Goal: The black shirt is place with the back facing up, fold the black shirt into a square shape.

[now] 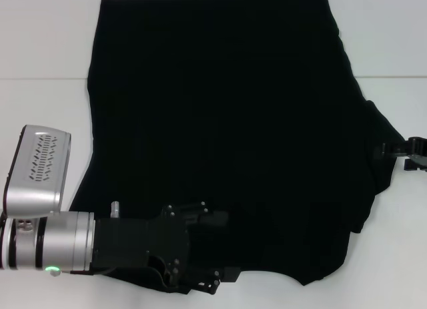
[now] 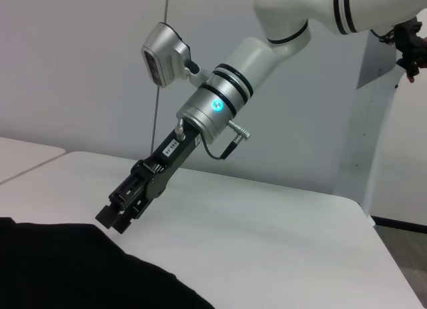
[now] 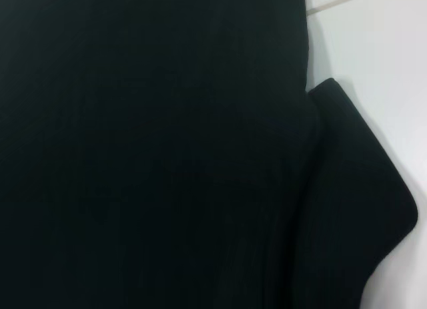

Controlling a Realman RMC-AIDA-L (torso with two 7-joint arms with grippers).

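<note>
The black shirt [image 1: 227, 122] lies spread flat over most of the white table [image 1: 40, 109], plain side up. My left gripper [image 1: 223, 247] hovers over the shirt's near left part, jaws spread wide with only cloth beneath. My right gripper [image 1: 408, 152] sits at the far right, at the tip of the shirt's right sleeve [image 1: 383, 139]. The left wrist view shows this right gripper [image 2: 115, 217] angled down, its tip at the edge of the shirt [image 2: 67, 269]. In the right wrist view the shirt [image 3: 147, 149] fills most of the picture and the sleeve [image 3: 360, 209] lies flat on the table.
White table surface [image 2: 267, 242] shows to the left of the shirt, along the near edge and on the right. A seam between two tabletops [image 1: 33, 79] runs across at the far left. A grey wall [image 2: 80, 69] stands behind the table.
</note>
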